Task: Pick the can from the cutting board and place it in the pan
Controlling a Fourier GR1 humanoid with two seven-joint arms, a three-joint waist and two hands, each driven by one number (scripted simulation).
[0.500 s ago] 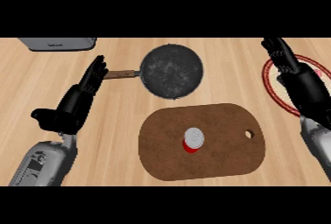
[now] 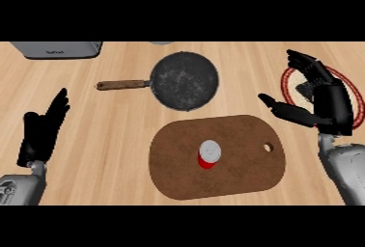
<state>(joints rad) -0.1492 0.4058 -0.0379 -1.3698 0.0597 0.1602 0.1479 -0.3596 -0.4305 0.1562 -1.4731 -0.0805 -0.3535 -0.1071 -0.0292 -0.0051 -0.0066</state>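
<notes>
The desk (image 2: 114,120) is pale wood with a fine lengthwise grain. On it lies a board (image 2: 221,178), dark brown, matte, a rounded rectangle with a small hole near its right edge. The can (image 2: 209,154) stands upright near the middle of the board, a red cylinder with a pale silvery round top. Beyond the board, apart from it, sits the pan (image 2: 187,79): round, black, with a mottled grey inside and a straight brown handle pointing to the view's left. At the far left edge stands a grey box (image 2: 58,49) with rounded corners, cut off by the view's top. At the right lies a pale round plate (image 2: 291,91) with a red rim, mostly hidden behind the right hand.

The right hand (image 2: 324,101) is black and glossy, open, fingers spread upward and thumb stretched toward the view's left above the board's right corner. It holds nothing and touches nothing; the can is well apart from it. The left hand (image 2: 41,132) shows at the left edge on its grey forearm, open with straight fingers pointing up, resting, holding nothing.
</notes>
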